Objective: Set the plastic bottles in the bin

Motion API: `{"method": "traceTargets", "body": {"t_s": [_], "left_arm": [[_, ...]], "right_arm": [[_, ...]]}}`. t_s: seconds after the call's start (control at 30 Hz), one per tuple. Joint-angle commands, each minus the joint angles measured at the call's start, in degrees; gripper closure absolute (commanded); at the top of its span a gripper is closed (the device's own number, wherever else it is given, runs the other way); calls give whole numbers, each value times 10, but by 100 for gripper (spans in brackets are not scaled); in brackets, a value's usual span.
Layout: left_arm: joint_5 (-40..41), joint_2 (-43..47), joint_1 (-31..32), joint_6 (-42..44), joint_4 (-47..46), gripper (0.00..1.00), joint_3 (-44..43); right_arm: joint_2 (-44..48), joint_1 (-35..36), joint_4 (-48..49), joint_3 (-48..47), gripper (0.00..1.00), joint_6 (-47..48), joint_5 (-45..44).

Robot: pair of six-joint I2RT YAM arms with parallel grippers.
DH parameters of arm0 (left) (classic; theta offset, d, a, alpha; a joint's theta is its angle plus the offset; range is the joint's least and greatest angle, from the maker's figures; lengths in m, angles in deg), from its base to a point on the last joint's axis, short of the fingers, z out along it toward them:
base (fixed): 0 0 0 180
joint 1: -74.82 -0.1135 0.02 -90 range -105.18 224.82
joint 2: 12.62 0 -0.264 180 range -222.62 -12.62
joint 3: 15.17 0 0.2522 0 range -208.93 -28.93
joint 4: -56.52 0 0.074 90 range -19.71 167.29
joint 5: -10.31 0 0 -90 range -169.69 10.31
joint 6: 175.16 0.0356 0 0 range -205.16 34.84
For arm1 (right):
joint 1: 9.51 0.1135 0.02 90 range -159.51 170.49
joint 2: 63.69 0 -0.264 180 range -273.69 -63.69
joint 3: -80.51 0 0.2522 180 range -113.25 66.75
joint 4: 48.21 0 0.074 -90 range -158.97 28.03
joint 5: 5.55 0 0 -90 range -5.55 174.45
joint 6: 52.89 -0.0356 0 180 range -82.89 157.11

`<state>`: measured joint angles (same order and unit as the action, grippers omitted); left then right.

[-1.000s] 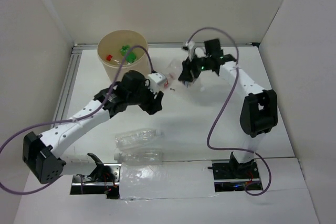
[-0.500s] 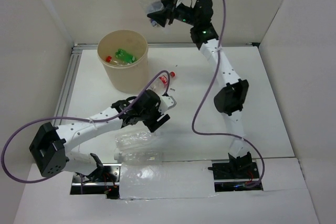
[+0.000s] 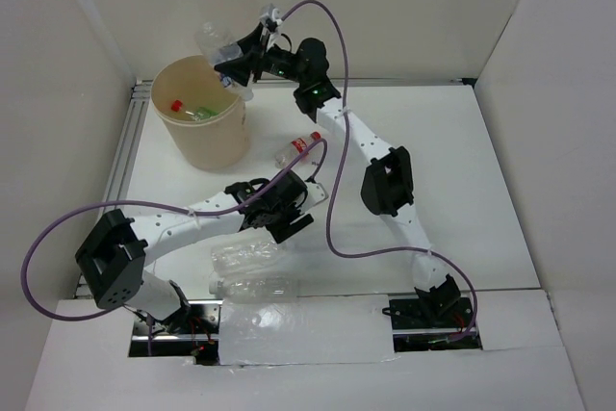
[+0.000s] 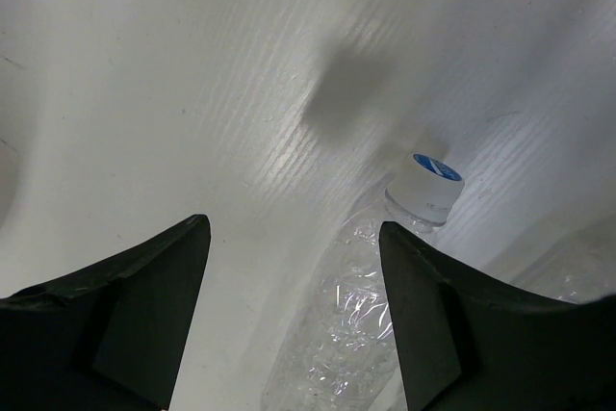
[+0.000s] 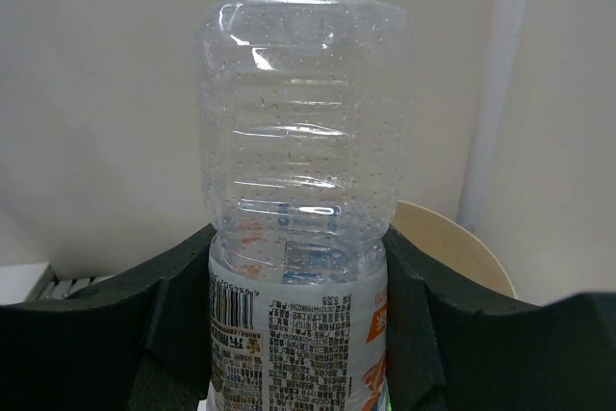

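**A:** Where is the clear bottle [image 5: 298, 190]?

**B:** It is above the far edge of the bin [image 3: 202, 141]. The right gripper [image 3: 234, 57] clamps it at the label, and the right arm is stretched far forward.

**A:** And the left gripper [image 4: 294, 276]?

**B:** It is spread wide and holds nothing, low over a white-capped bottle [image 4: 361, 324]. The lower end of that bottle is cut off.

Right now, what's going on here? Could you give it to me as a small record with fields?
right gripper: shut on a labelled bottle, raised by the bin
left gripper: open, low over one of the clear bottles
in bin: green bottle, a red cap
on table: the two clear bottles, a red-capped bottle
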<state>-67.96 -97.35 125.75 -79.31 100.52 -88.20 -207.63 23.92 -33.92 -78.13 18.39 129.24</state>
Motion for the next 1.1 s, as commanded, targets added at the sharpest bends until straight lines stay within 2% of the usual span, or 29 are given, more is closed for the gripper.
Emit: {"method": "traceTargets", "body": {"t_s": [0.0, 0.2, 0.67, 0.93, 1.07], "left_arm": [[17, 3, 3, -1, 5, 17, -9], [45, 23, 8, -14, 5, 17, 7], [68, 61, 14, -52, 68, 17, 13], [68, 66, 25, -69, 78, 17, 18], [68, 66, 25, -69, 83, 17, 23]], "right_arm": [[12, -6, 75, -22, 84, -25, -12], [13, 3, 94, -58, 87, -25, -53], [-64, 75, 140, -82, 89, -18, -184], [-81, 61, 120, -71, 89, -18, -176], [-53, 32, 120, -38, 89, -18, -152]]}}
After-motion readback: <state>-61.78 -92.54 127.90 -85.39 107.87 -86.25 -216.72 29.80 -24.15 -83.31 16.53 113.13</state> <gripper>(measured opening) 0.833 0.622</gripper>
